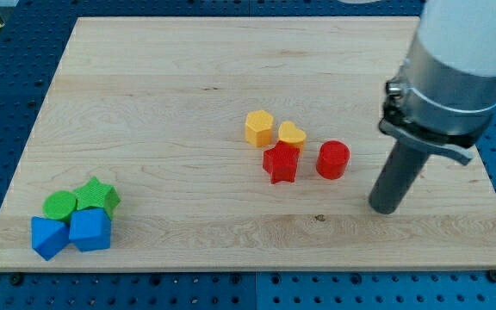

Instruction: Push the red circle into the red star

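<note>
The red circle (332,160) sits on the wooden board right of centre. The red star (281,163) lies just to its left, a small gap between them. My tip (385,207) rests on the board to the lower right of the red circle, apart from it. The dark rod rises from the tip to the arm's grey and white body at the view's top right.
A yellow hexagon (260,127) and a yellow heart (292,135) sit just above the red star. At the view's bottom left are a green circle (59,205), a green star (98,195) and two blue blocks (89,230), (48,237). The board's right edge (489,172) is well to the right of my tip.
</note>
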